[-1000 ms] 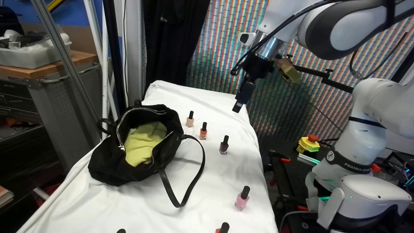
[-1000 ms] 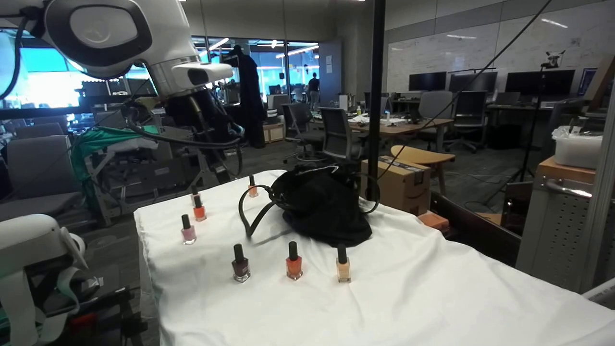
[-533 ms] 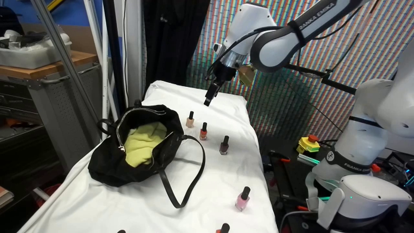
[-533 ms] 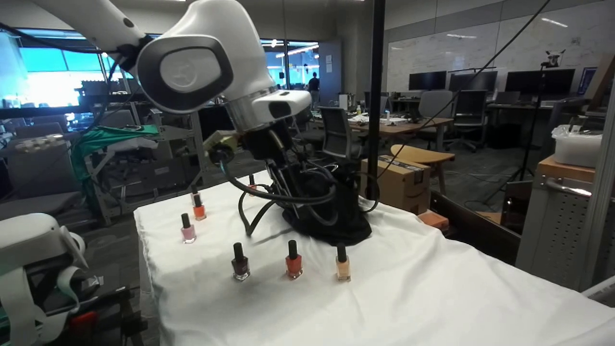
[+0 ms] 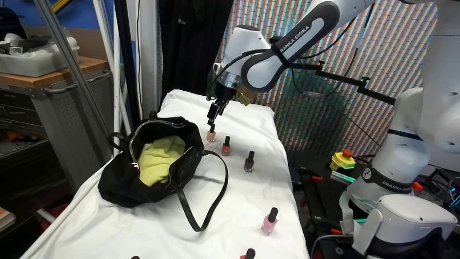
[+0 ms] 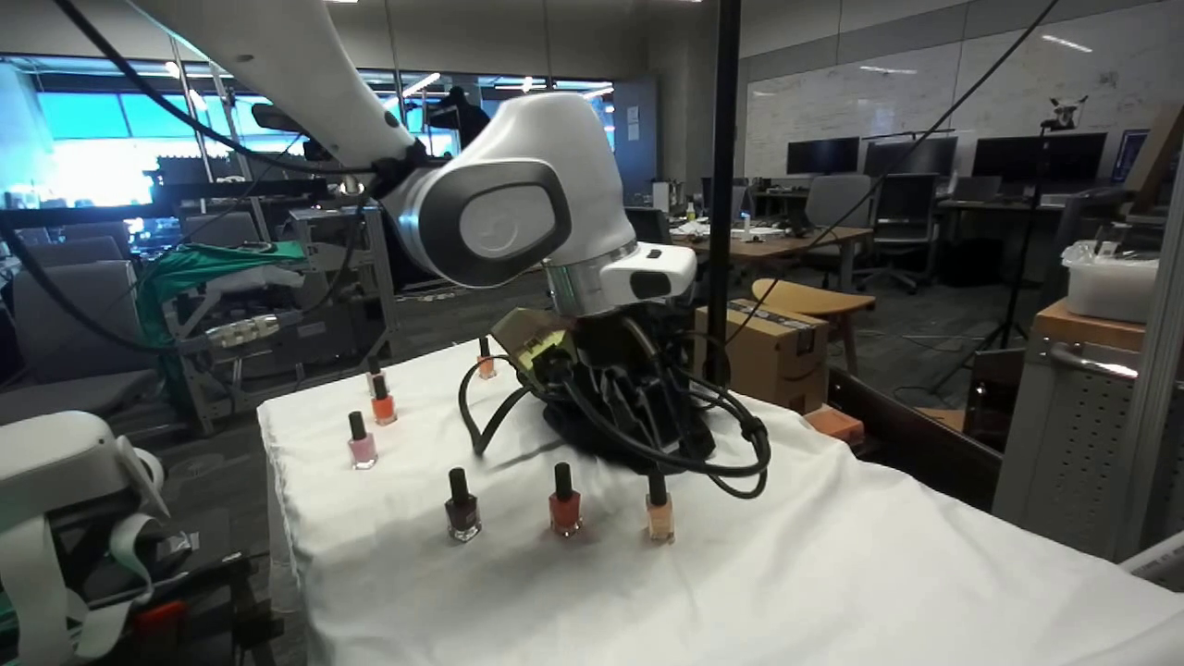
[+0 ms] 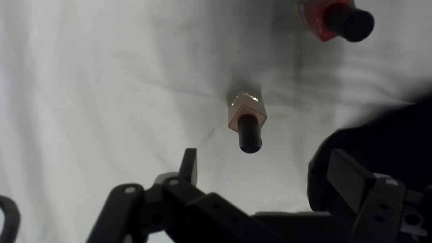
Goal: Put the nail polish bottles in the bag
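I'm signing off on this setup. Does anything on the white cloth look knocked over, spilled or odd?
No, nothing stands out: the nail polish bottles in view stand upright and capped, the white cloth shows wrinkles but no visible spill, and the black handbag sits open.

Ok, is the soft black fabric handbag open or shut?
Open: in an exterior view, the handbag gapes between parted silver zipper edges, baring crumpled yellow-green fabric.

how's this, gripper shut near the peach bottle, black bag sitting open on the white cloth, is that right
The gripper is open, not shut: the wrist view shows its fingers wide apart. It is near the peach bottle, and the black bag sits open on the white cloth.
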`<state>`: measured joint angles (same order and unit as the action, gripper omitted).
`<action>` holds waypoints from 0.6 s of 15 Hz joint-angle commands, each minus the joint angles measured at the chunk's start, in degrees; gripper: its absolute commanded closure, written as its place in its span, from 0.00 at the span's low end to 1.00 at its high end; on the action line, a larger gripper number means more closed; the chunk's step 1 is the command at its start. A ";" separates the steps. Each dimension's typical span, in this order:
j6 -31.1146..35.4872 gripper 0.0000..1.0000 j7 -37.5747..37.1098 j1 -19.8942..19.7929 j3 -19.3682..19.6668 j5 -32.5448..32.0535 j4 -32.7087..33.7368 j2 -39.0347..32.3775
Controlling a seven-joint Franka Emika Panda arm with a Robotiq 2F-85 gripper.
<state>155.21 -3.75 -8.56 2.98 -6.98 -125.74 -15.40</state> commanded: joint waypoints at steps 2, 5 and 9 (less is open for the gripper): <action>-1.78 0.00 4.39 -0.13 0.44 3.54 4.27 -4.57; -2.63 0.00 5.44 -0.01 0.52 4.60 3.74 -5.51; -3.02 0.00 7.12 -0.52 0.01 6.04 3.94 -7.18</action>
<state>153.08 0.53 -8.65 3.29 -3.11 -123.21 -21.29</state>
